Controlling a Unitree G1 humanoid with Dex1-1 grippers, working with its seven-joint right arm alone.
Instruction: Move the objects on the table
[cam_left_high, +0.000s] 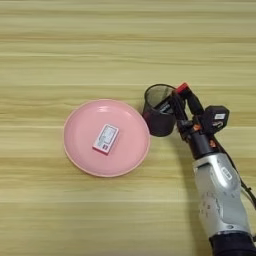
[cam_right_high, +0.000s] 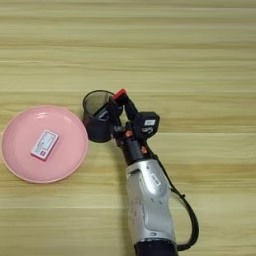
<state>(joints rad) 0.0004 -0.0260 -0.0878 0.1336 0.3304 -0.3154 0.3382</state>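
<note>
Nearest thing, bottom right of the frame, is the silver forearm (cam_left_high: 220, 200) coming up from the lower edge, with a black cable looping off its side. Follow it up and you hit the right gripper (cam_left_high: 181, 102), just right of centre. Its jaws are closing on the black marker (cam_left_high: 192, 102), a thick dark barrel with a red cap (cam_left_high: 182, 88) at the top end. The marker is tilted, cap pointing up-right, and the cap sits right at the rim of the mesh cup (cam_left_high: 159, 111).

That cup is black, upright, and just beside the pink plate (cam_left_high: 80, 145) at centre left; can't tell if they actually touch. On the plate lies a small white-and-red card (cam_left_high: 106, 138), print too small to read.

Hard to make out: the marker's lower end disappears inside the mesh cup, and the gripper covers part of the cup's right side.

Count: one marker, one cup, one plate, one card, all on the light wooden worktop (cam_left_high: 125, 45) with planks running across.
</note>
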